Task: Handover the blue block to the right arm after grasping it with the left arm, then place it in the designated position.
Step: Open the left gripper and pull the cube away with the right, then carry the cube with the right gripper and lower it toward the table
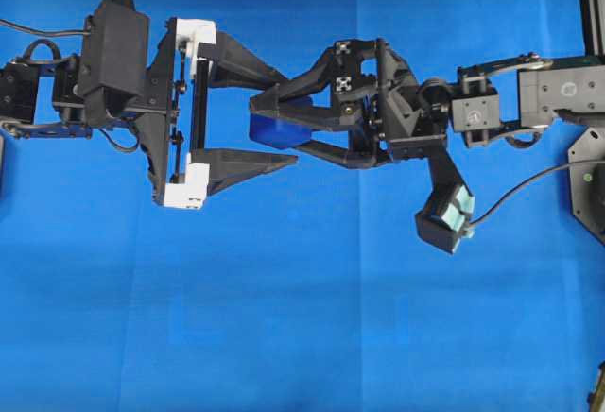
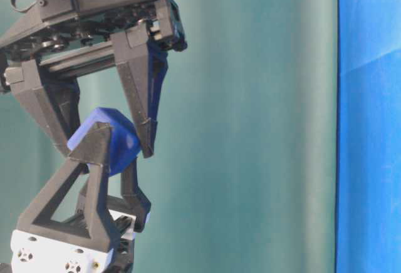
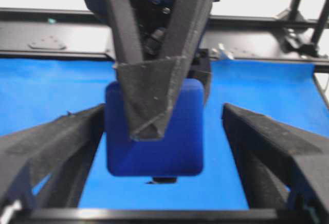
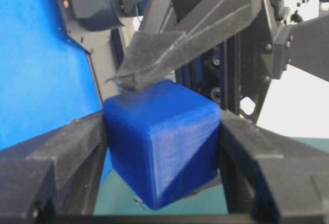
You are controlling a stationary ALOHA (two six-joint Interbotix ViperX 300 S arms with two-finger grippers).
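Note:
The blue block (image 1: pixel 277 132) hangs in the air above the blue cloth, between the two arms. My right gripper (image 1: pixel 274 128) reaches in from the right and is shut on it, one finger against each of two opposite faces (image 4: pixel 162 142). My left gripper (image 1: pixel 289 119), the one with white brackets, stands open around the same block. In the left wrist view the block (image 3: pixel 154 147) lies close to the left-hand finger and clear of the right-hand one. From table level, the block (image 2: pixel 106 136) sits between the right gripper's fingers (image 2: pixel 145 123) coming down from above.
Blue cloth (image 1: pixel 302 336) covers the table below both arms. A black frame post (image 1: pixel 591 6) stands at the far right edge. The right arm's wrist camera (image 1: pixel 444 218) hangs below its forearm. A teal backdrop (image 2: pixel 250 129) fills the table-level view.

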